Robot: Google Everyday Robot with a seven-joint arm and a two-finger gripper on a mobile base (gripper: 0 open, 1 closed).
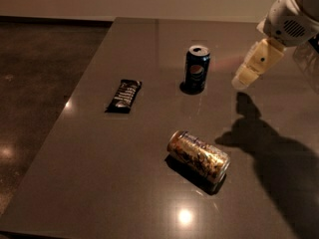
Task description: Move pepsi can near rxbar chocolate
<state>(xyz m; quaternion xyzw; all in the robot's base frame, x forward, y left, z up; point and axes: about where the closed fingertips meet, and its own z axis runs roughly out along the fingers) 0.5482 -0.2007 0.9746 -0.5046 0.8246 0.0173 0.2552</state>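
Observation:
The pepsi can (pixel 197 68) stands upright on the dark table (pixel 139 183), back of centre. The rxbar chocolate (pixel 124 95) lies flat to the can's left, a short gap away. My gripper (pixel 242 79) hangs above the table at the right of the can, a little apart from it, on the white arm coming in from the upper right. It holds nothing that I can see.
A gold-and-brown patterned can (pixel 199 156) lies on its side in front of the pepsi can. The arm's shadow (pixel 269 143) falls over the right side of the table. The table's left edge drops to a dark floor (pixel 35 83).

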